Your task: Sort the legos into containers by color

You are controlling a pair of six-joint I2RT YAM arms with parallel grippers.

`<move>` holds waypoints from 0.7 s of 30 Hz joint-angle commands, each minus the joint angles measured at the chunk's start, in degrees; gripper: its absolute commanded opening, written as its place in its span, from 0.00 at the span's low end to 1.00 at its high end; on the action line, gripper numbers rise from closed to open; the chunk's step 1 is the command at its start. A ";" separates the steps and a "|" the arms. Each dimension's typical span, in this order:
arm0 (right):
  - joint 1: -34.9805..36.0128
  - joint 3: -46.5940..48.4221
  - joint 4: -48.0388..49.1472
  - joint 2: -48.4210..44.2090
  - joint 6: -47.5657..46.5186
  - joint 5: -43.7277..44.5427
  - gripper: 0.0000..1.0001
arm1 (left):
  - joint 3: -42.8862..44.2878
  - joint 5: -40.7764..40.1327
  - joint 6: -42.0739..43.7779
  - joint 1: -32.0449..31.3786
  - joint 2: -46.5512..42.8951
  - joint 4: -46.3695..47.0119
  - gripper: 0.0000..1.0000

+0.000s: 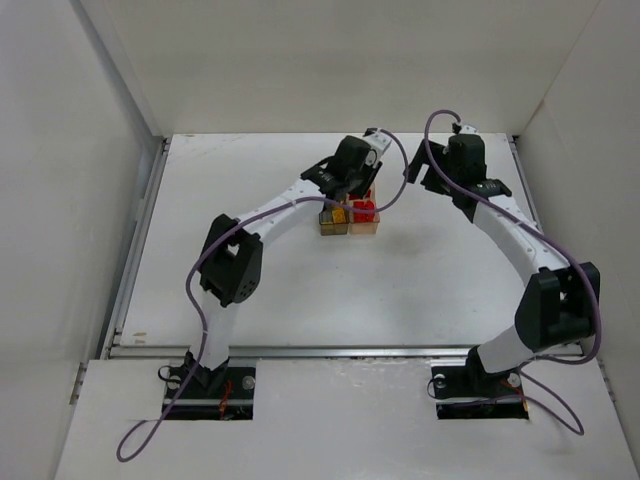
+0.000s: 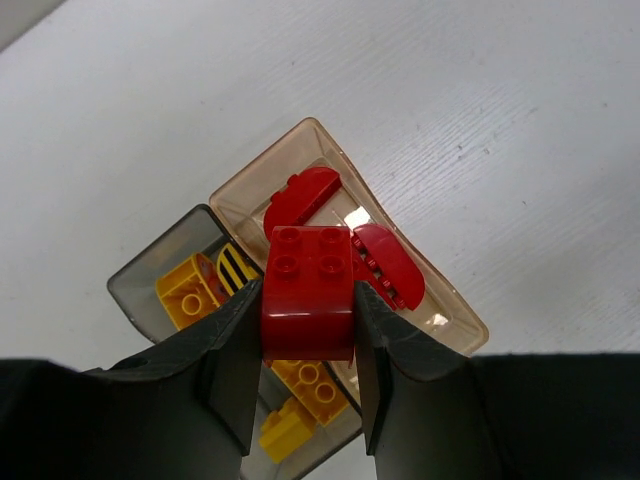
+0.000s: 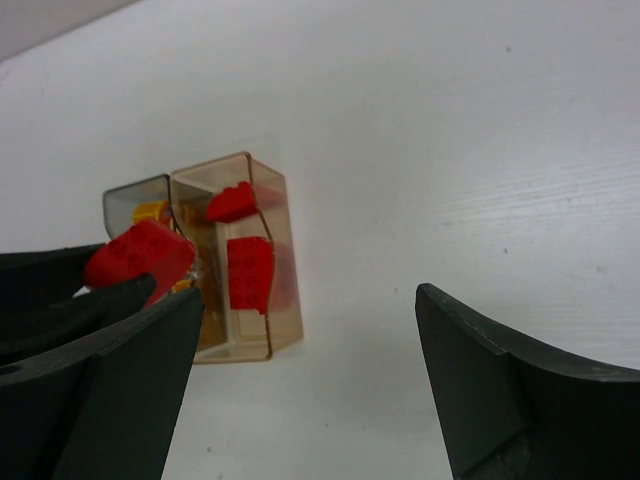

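Note:
My left gripper (image 2: 308,335) is shut on a red lego block (image 2: 308,295) with studs on top. It holds the block just above the joined bins, over the line between them. The pale orange-tan bin (image 2: 445,310) holds two red pieces (image 2: 300,195). The smoky grey bin (image 2: 135,285) holds several yellow pieces (image 2: 188,292). In the top view the bins (image 1: 350,222) sit mid-table under the left gripper (image 1: 352,188). My right gripper (image 3: 310,340) is open and empty over bare table to the right of the tan bin (image 3: 285,300). It sees the held red block (image 3: 140,258).
White enclosure walls stand around the white table (image 1: 250,290). The right arm's wrist (image 1: 465,160) hovers a short way right of the bins. Purple cables (image 1: 400,150) loop off both arms near the bins.

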 commanded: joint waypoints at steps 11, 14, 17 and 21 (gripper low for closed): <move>-2.23 -2.74 -0.17 -5.08 -2.75 -1.54 0.93 | 0.82 -1.48 -12.67 0.32 4.39 2.91 0.48; -2.23 -2.74 -0.70 -6.40 -2.75 -1.54 0.93 | 1.44 -0.53 -15.31 0.85 4.39 -1.39 0.66; -2.23 -2.14 -1.32 -7.28 -2.75 -0.83 0.93 | 1.44 2.55 -17.68 0.85 3.16 -4.56 0.78; -2.76 -1.60 -4.21 -10.88 -3.28 1.44 0.93 | 5.92 5.54 -19.80 0.85 -0.78 -9.40 0.84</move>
